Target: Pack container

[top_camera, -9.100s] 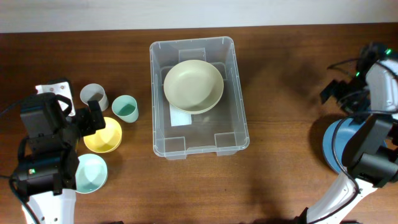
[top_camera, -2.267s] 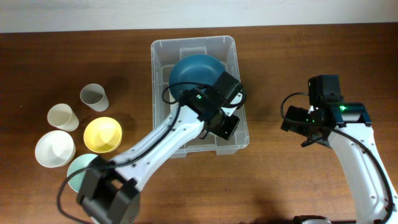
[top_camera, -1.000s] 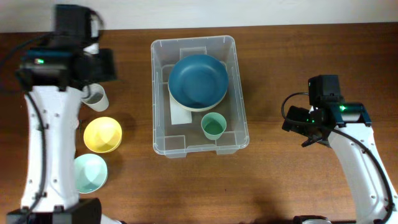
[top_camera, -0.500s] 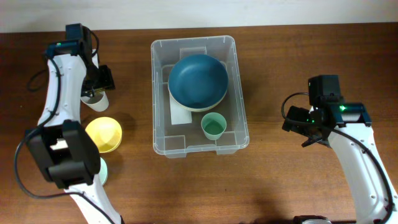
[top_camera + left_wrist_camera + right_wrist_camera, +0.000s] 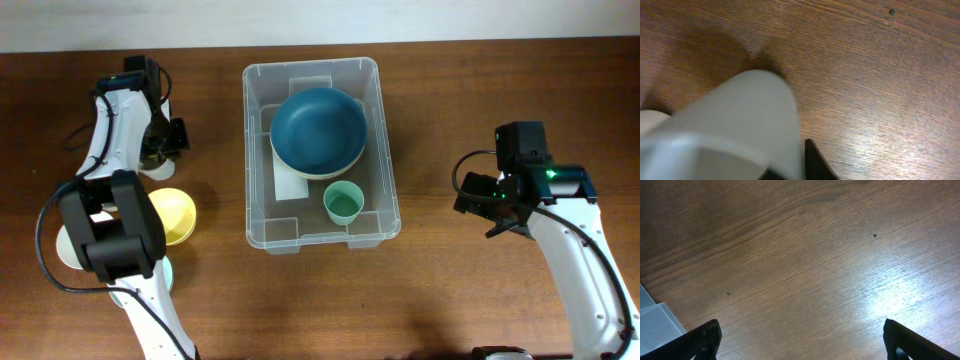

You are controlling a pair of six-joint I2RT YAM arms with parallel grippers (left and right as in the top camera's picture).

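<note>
While the right arm hangs over the wooden desk point(image 5: 450, 90) well to the right, the container point(image 5: 259, 150) stands in the middle of the desk, far side, long axis running away from the robot. Inside it a blue bowl point(image 5: 318, 128) sits nested on a cream bowl point(image 5: 290, 172) in the far half, and a teal cup point(image 5: 343, 203) stands upright in the near right corner, just beside the bowls. A white label point(image 5: 288, 189) shows through the clear base, to the left of the cup.

The right pincer point(image 5: 802, 342) is spread wide: its wrist view shows the two dark fingertips point(image 5: 705, 339) at opposite lower corners, with only wood grain between them and a corner of the container at the left edge.

The left pincer point(image 5: 153, 152) is at the far left of the desk, well apart from the container. Its wrist view is filled by a blurred grey cup point(image 5: 745, 115) close to the lens, with one dark finger point(image 5: 812, 161) right beside the cup's wall; whether the jaws are clamped on the cup I cannot tell. A yellow bowl point(image 5: 176, 216) lies just nearer than that pincer, partly under the arm.
</note>
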